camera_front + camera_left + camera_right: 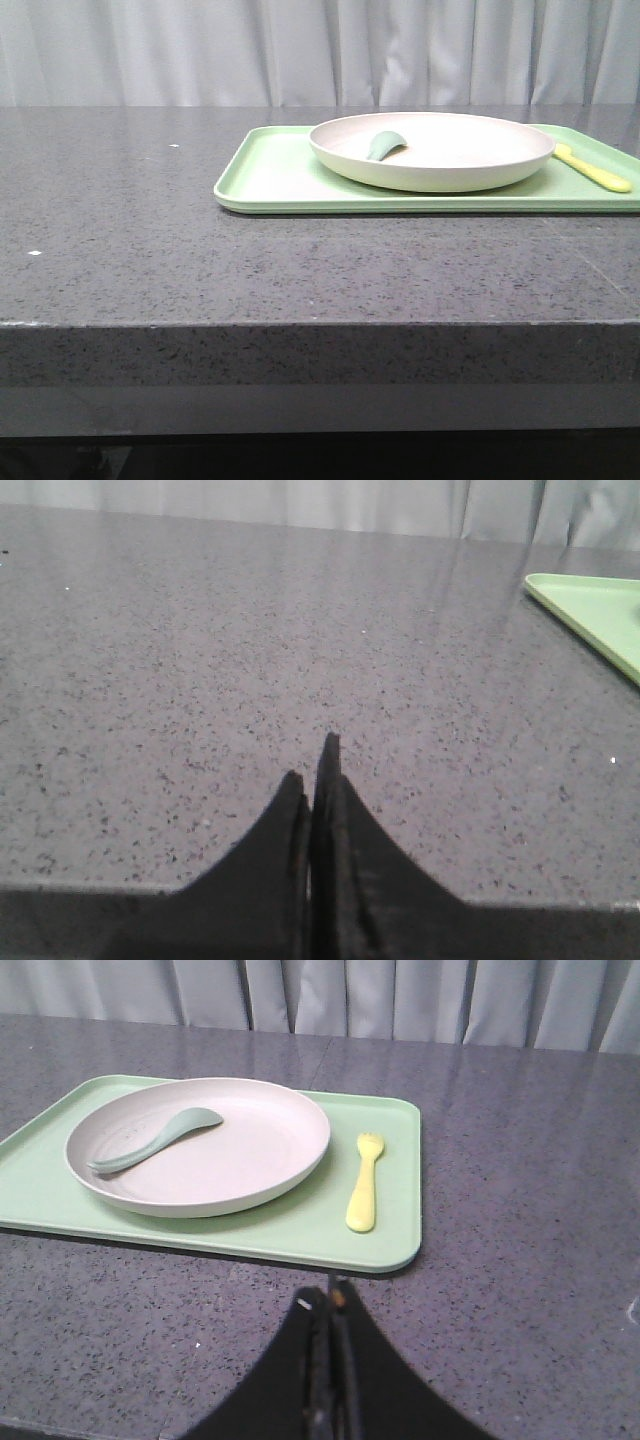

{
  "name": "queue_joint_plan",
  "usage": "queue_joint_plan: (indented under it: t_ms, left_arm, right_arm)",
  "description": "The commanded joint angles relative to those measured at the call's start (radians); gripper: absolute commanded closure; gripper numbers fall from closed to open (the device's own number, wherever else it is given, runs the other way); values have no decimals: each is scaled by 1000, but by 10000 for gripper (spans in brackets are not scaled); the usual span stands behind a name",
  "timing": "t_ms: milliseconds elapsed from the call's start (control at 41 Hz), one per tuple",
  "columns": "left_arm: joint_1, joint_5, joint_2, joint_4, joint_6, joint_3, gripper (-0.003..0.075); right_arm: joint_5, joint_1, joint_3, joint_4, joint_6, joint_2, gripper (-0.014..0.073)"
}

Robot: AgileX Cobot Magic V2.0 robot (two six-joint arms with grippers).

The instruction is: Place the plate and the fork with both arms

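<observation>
The cream plate (432, 150) sits on a light-green tray (270, 180) at the table's back right; it also shows in the right wrist view (200, 1150). A teal spoon (383, 146) lies in the plate. The pale-yellow fork (592, 168) lies on the tray just right of the plate, and shows in the right wrist view (364, 1180). My right gripper (327, 1298) is shut and empty, over bare table just short of the tray's near edge. My left gripper (312, 765) is shut and empty over bare table, left of the tray. Neither gripper shows in the front view.
The grey speckled table (150, 250) has its front edge low in the front view. A grey curtain (200, 50) hangs behind. The tray's corner (590, 605) shows in the left wrist view.
</observation>
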Motion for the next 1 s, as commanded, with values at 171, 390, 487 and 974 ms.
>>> queue_joint_plan:
  t_ms: [171, 390, 487, 974]
  left_arm:
    - [5, -131, -20, 0, -1, 4, 738]
    - [5, -131, -20, 0, -1, 4, 738]
    - [5, -131, -20, 0, -1, 4, 738]
    - [5, -131, -20, 0, -1, 4, 738]
  right_arm:
    - [-79, -1, -23, 1, -7, 10, 661]
    - [-79, -1, -23, 1, -7, 10, 661]
    - [-79, -1, -23, 1, -7, 10, 661]
    - [-79, -1, -23, 1, -7, 10, 661]
